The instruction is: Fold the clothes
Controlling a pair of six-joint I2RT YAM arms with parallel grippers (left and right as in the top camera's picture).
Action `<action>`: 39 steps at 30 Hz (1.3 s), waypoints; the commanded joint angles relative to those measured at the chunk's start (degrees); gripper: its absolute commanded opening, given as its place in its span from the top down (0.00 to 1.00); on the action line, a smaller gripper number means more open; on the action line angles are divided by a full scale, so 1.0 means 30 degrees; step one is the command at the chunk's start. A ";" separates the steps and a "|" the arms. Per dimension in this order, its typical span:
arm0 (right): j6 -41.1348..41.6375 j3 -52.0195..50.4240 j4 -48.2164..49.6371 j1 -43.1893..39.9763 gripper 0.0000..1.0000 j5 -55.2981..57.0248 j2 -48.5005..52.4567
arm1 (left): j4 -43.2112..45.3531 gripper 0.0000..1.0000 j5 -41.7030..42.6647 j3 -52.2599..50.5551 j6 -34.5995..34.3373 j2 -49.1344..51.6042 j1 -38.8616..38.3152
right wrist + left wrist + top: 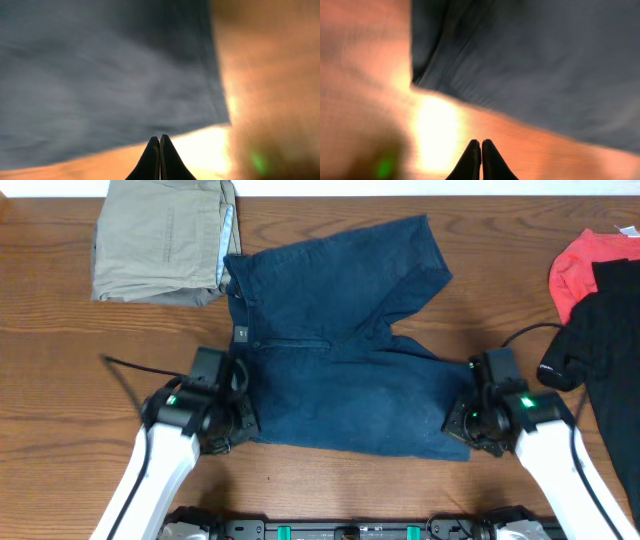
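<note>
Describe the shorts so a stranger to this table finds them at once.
On the wooden table, look to the middle: the shorts lie spread flat there. They are dark navy with two wide legs, unlike the folded khaki garment far left and the red garment and black garment at right.

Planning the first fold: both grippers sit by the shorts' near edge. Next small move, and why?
Probably keep both shut and move them forward over the middle of the shorts. In the wrist views the left gripper and right gripper are shut over bare table, just short of the cloth, holding nothing; the shorts lie flat, unfolded.
</note>
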 commanded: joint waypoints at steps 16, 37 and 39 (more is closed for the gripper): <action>-0.3082 0.2302 1.0178 0.0444 0.99 -0.4896 0.5552 | 1.3704 0.94 0.3220 -0.0007 0.0160 0.4204 -0.1858; -0.3045 0.4648 1.1081 0.0102 0.99 -0.6462 1.4426 | 1.9074 0.93 0.1311 -0.0015 -0.0838 1.3347 -0.2514; -0.3096 0.4648 1.0950 -0.0423 0.99 -0.6441 1.4433 | 1.8578 0.93 0.0452 -0.0007 -0.0838 1.3355 -0.2514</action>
